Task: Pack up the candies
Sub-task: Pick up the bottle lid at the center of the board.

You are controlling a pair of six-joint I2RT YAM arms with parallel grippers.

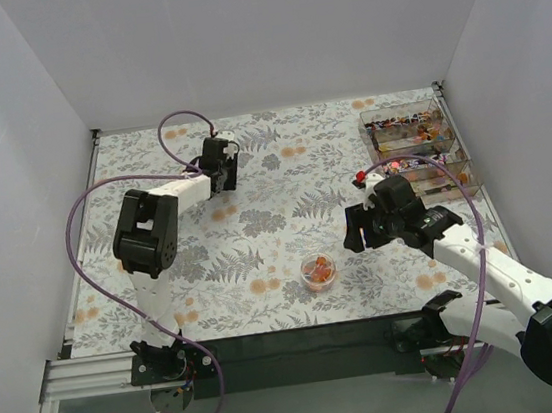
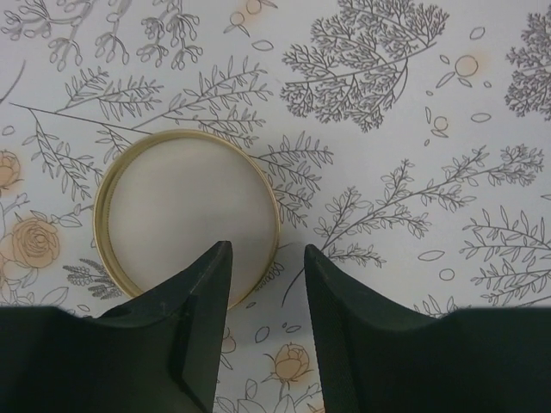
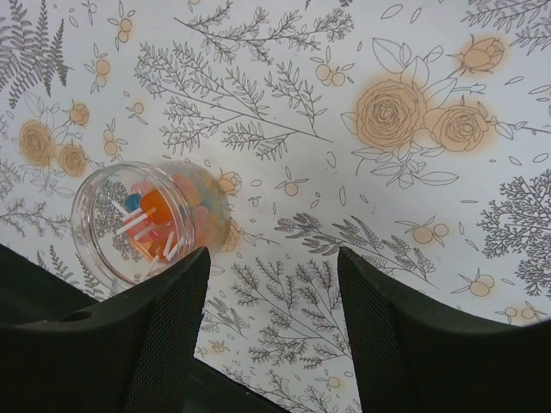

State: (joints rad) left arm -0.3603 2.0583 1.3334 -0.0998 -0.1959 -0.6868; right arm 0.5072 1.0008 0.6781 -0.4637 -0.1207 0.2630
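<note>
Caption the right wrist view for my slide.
Open right hand hovers near a clear jar of candies on floral cloth.

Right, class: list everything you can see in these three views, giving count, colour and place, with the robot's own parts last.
Jar: one, clear, open, near the middle of the table's front edge.
Candies: several in the jar, many more in the box; mostly orange, red and pink.
Lid: one, gold-rimmed, flat on the cloth, left of centre.
Compartment box: one, clear, far right corner.
Tablecloth: one, white with grey ferns and orange roses.
Cables: two, purple, one per arm.
Arms: two, white and black, near edge.
Left end effector: black, open, over the lid.
Right end effector: black, open, beside the jar.
</note>
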